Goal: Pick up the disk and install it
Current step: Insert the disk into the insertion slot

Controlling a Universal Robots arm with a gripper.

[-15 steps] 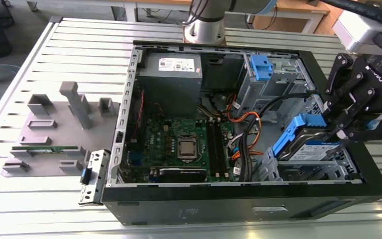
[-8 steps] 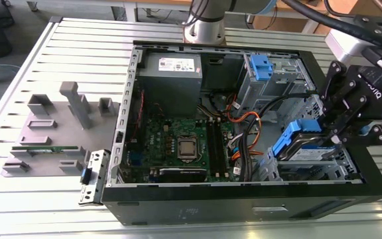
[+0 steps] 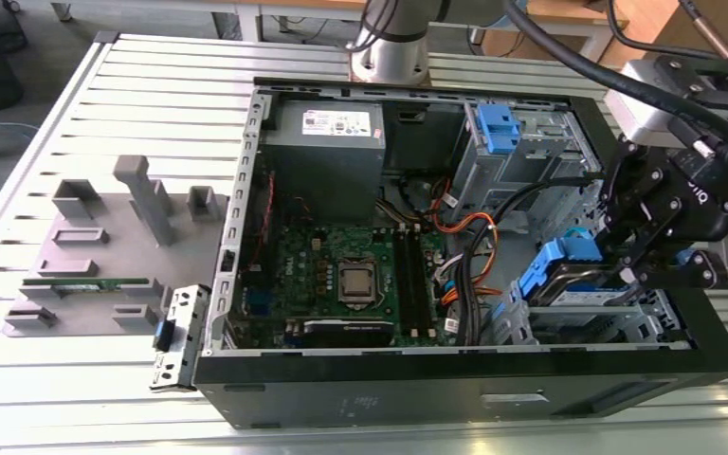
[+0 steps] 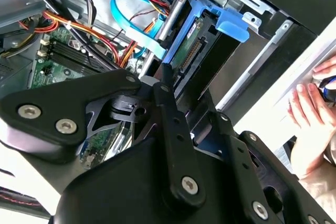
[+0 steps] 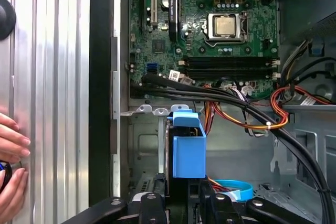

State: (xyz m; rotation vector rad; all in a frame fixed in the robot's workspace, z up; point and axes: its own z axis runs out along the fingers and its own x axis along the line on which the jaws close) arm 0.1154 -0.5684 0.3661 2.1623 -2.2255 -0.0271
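Disk [image 3: 586, 294] on edge in drive cage [image 3: 591, 327], near motherboard [image 3: 338, 275]; long axis toward motherboard, blue handle end facing it. Hand [image 3: 632, 273] clamps disk.

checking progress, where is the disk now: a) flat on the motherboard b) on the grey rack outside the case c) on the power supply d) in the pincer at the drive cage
d: the pincer grips the disk on edge at the drive cage.

The arm [image 3: 665, 95] angles down, its claw [image 3: 632, 273] clamped on the disk [image 3: 564, 282].
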